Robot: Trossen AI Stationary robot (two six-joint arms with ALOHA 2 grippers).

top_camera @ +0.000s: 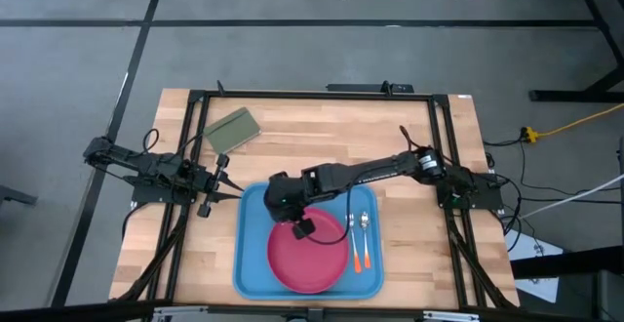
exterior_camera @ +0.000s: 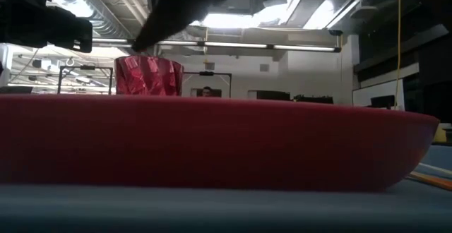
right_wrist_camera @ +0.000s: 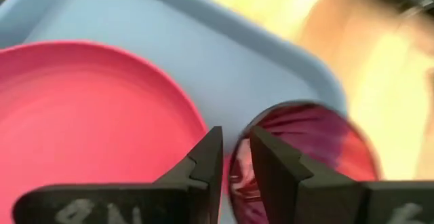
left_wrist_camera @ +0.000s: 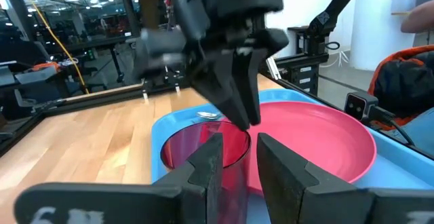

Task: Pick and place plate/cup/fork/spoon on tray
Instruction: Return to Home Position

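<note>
The dark red cup [left_wrist_camera: 196,146] stands beside the pink-red plate [top_camera: 310,259] at the far left of the light-blue tray [top_camera: 249,239]. The plate hides the cup's base in the low view [exterior_camera: 148,76], and my right arm hides the cup in the high view. My right gripper [right_wrist_camera: 235,149] reaches over the tray [top_camera: 297,222] and is open at the cup [right_wrist_camera: 305,142]. The fork and spoon [top_camera: 359,239] lie side by side on the tray's right part. My left gripper [top_camera: 226,187] waits part open just off the tray's far left corner. My right gripper is just above the cup's rim [right_wrist_camera: 239,159], on the side toward the plate, neither finger inside the cup. The fingers [left_wrist_camera: 244,105] come from above, pointing down. The cup is upright; I cannot tell whether its base rests on the tray.
An olive-green pad [top_camera: 231,130] lies on the wooden table at the far left. The plate fills the tray's near middle. Bare tray floor shows along its left side and far edge. A black frame runs around the tabletop.
</note>
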